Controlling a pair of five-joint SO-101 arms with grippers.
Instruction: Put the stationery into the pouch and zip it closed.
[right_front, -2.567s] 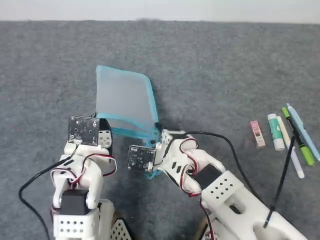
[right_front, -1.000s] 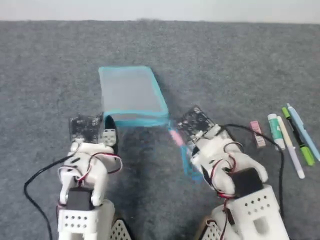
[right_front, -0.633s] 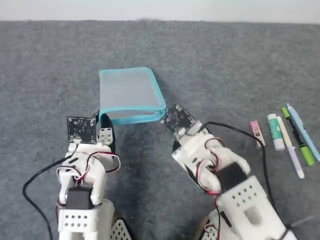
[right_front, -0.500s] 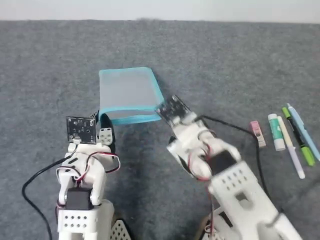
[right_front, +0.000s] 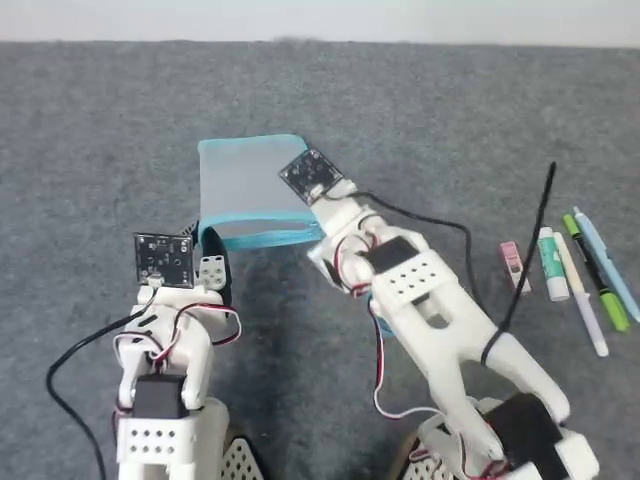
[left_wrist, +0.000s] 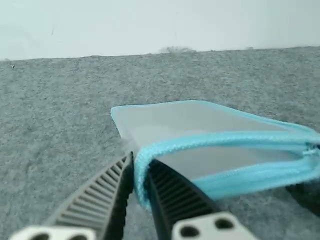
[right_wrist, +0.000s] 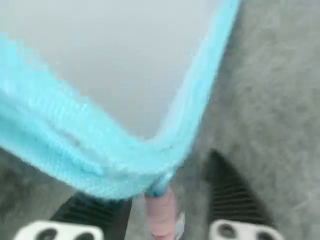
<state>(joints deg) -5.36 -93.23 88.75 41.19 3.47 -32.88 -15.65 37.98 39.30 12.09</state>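
A translucent pouch (right_front: 250, 185) with teal trim is on the grey carpet with its near edge held up. My left gripper (right_front: 208, 248) is shut on its near left corner, and in the left wrist view the dark fingers (left_wrist: 165, 192) pinch the teal edge of the pouch (left_wrist: 200, 132). My right arm (right_front: 400, 280) stretches over the pouch's near right corner. In the right wrist view my right gripper (right_wrist: 162, 207) is open, with the pink zipper pull (right_wrist: 161, 215) hanging between its fingers. The stationery lies far right: a pink eraser (right_front: 514, 266), a glue stick (right_front: 550, 262) and several pens (right_front: 595, 285).
The carpet ends at a pale wall (right_front: 320, 20) at the back. A black cable (right_front: 525, 270) from the right arm arcs up beside the eraser. Open carpet lies between the pouch and the stationery.
The right arm has swung from beside the pouch's right edge forward over its near right corner. The pouch has straightened out. The left arm has kept its grip and place.
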